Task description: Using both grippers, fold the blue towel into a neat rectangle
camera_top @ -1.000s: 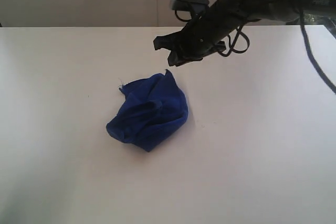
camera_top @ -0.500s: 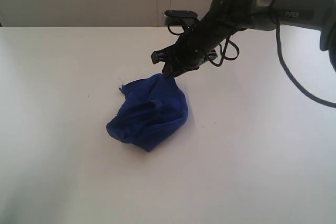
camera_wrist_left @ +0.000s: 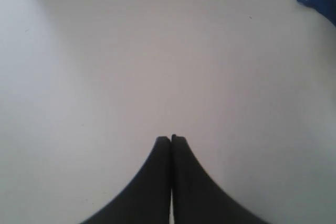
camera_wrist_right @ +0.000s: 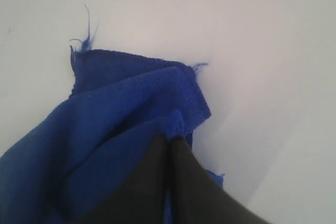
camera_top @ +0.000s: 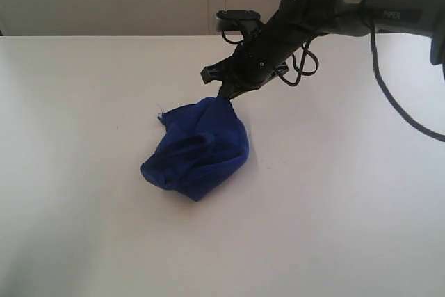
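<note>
I am looking at the blue towel (camera_top: 198, 147) lying crumpled in a loose heap at the centre of the exterior frame on the white table (camera_top: 334, 193). The right gripper (camera_top: 224, 95) is pinching tight on the raised peak at the heap's upper right edge. The left gripper (camera_wrist_left: 171, 139) is hanging closed and empty, with only a frayed towel corner showing at the upper right of its view. I am judging the cloth light, soft and floppy, so it needs holding at hemmed corners, not mid-fold.

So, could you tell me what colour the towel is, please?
The towel is deep blue; clearest in the exterior view.
</note>
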Action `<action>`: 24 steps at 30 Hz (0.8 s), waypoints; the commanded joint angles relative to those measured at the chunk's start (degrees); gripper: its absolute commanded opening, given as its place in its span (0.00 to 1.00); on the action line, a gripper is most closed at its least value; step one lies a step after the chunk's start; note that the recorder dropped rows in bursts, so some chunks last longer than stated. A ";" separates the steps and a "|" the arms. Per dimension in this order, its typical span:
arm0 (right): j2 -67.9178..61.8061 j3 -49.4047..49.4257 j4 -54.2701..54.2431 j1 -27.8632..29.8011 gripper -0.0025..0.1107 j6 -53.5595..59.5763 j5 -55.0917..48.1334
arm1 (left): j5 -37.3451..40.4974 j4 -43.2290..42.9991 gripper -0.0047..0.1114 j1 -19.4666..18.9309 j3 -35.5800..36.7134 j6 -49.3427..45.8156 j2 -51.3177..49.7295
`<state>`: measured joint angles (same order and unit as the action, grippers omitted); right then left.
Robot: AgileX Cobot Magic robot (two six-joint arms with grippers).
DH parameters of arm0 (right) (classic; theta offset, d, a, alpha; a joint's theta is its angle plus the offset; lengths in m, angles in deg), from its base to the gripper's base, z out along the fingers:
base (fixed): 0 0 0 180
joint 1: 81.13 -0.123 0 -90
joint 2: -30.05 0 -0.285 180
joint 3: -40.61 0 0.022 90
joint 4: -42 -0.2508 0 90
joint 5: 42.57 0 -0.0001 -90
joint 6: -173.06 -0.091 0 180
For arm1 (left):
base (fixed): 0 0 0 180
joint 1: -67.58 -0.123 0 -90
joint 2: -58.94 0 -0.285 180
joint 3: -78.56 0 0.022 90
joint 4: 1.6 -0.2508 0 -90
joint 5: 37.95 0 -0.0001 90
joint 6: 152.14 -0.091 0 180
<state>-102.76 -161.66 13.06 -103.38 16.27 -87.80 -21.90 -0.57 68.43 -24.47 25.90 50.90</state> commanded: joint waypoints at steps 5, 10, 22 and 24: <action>8.59 -0.40 10.72 0.09 0.02 -5.82 -9.67 | -0.22 0.19 0.04 -0.12 0.24 0.49 0.26; 9.21 0.06 12.13 0.09 0.02 -5.83 -13.31 | -0.22 0.19 0.04 -0.12 0.24 0.49 0.26; 8.48 3.02 12.01 -0.01 0.02 -5.83 -10.41 | -0.22 0.19 0.04 -0.12 0.24 0.49 0.26; 8.48 3.01 11.92 -0.01 0.02 -5.83 -10.10 | -0.22 0.19 0.04 -0.12 0.24 0.49 0.26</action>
<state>-94.25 -158.93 25.02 -103.38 10.55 -98.69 -21.90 -0.57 68.43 -24.47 25.90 50.90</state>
